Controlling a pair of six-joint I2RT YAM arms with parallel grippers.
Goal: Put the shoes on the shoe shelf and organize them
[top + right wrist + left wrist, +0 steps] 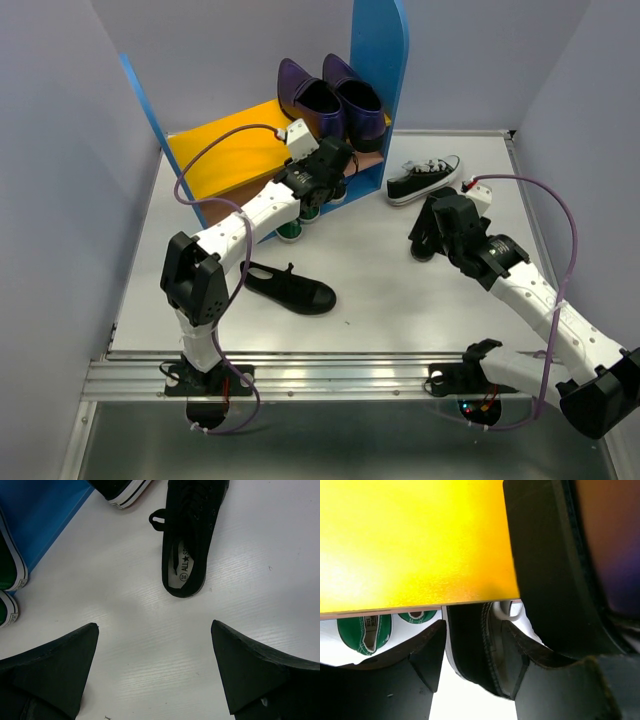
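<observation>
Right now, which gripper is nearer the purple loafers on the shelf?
Left. The left gripper sits at the yellow top board's front edge beside the purple loafers; the right gripper hovers above a black sneaker on the table, right of the shelf.

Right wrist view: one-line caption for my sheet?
Open right end effector hovers over a black sneaker on the white table, blue shelf panel left.

The yellow-orange top board (225,155) is free on its left half; glossy purple loafers (335,100) block its right end. The white table (385,300) is bare between a black slip-on shoe (290,288) and a black white-soled sneaker (425,180).
</observation>
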